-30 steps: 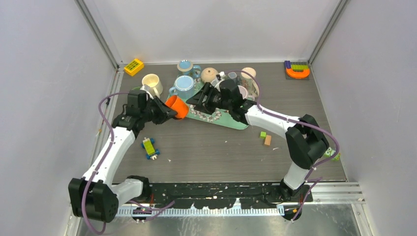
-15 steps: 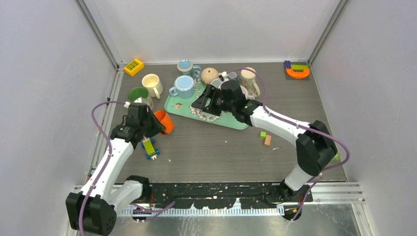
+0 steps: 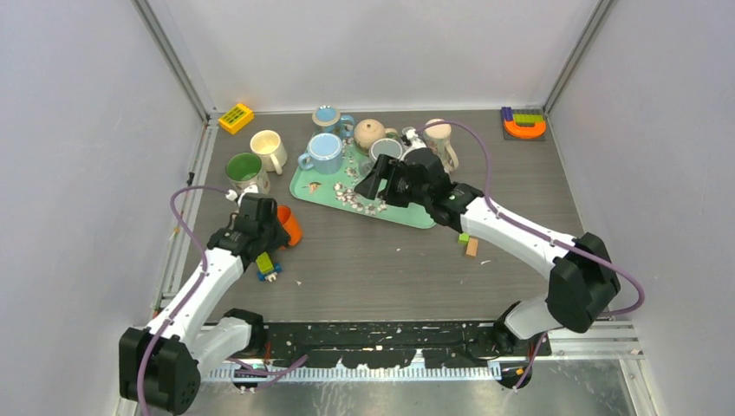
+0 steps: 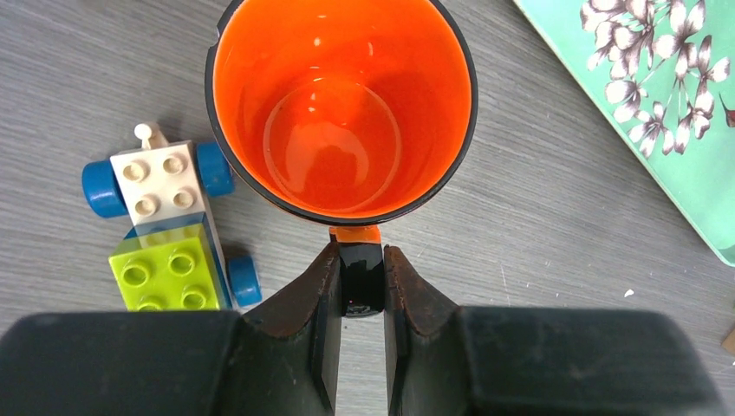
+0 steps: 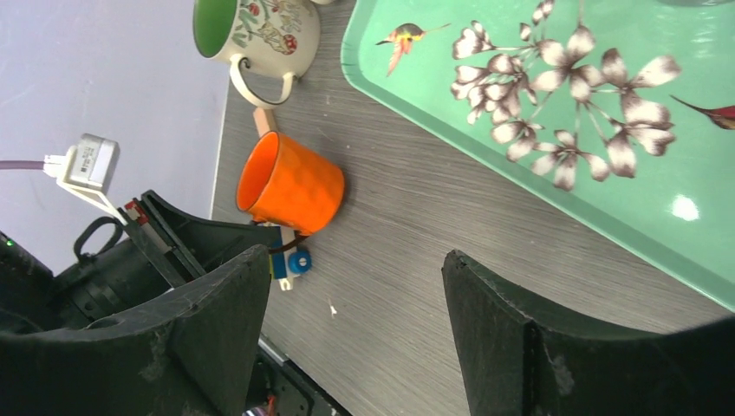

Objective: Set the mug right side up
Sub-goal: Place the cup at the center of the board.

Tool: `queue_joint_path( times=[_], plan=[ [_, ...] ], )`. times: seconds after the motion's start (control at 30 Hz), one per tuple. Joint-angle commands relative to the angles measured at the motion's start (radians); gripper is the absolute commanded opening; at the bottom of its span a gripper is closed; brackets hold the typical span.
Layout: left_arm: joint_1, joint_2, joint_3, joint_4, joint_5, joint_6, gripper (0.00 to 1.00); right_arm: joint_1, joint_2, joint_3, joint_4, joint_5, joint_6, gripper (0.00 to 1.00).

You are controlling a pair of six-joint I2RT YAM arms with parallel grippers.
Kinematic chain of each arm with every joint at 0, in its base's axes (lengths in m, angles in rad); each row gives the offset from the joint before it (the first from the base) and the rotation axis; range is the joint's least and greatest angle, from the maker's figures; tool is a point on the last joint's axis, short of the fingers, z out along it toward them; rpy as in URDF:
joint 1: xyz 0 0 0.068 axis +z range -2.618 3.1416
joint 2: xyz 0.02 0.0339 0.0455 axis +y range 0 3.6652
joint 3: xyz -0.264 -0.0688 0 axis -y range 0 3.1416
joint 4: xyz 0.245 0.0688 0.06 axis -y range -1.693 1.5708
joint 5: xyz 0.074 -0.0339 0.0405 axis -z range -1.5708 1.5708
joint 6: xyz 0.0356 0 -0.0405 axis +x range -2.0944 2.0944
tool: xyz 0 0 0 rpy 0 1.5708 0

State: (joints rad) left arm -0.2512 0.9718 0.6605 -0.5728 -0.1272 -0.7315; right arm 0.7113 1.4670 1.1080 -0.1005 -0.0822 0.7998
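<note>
The orange mug [image 4: 340, 104] stands mouth up on the grey table, next to a toy brick car [image 4: 165, 234]. It also shows in the top view [image 3: 289, 224] and in the right wrist view [image 5: 290, 184]. My left gripper [image 4: 361, 286] is shut on the mug's black and orange handle [image 4: 360, 269], at the table's left [image 3: 270, 227]. My right gripper [image 5: 355, 338] is open and empty, held above the green flowered tray [image 5: 607, 199], near the tray's middle in the top view [image 3: 374, 185].
Several mugs stand left of, behind and on the tray [image 3: 407, 214]: a green-lined one [image 3: 243, 168], a cream one [image 3: 267, 146], two blue ones [image 3: 325, 152]. A yellow block [image 3: 236, 117] is back left, an orange and green toy [image 3: 523, 123] back right, small blocks [image 3: 469, 243] right of centre.
My left arm pulled the orange mug back and down to the left, from beside the tray to the table by the brick car, and turned it mouth up. My right gripper moved slightly right.
</note>
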Motion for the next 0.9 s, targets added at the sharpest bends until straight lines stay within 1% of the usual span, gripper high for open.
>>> queue_joint_path(
  times=[0.0,0.13,0.43,0.87],
  plan=[
    [-0.009,0.02,-0.016,0.128,-0.054,-0.006,0.0,0.005,-0.079,-0.022,0.005,0.077,-0.053,0.77],
    [-0.009,0.071,-0.03,0.15,-0.056,-0.015,0.05,0.004,-0.119,-0.034,-0.014,0.141,-0.077,0.78],
    [-0.008,0.15,-0.018,0.169,-0.103,-0.017,0.2,0.005,-0.174,-0.059,-0.043,0.183,-0.115,0.82],
    [-0.008,0.259,0.032,0.159,-0.164,-0.008,0.31,0.003,-0.219,-0.081,-0.068,0.203,-0.15,0.86]
  ],
)
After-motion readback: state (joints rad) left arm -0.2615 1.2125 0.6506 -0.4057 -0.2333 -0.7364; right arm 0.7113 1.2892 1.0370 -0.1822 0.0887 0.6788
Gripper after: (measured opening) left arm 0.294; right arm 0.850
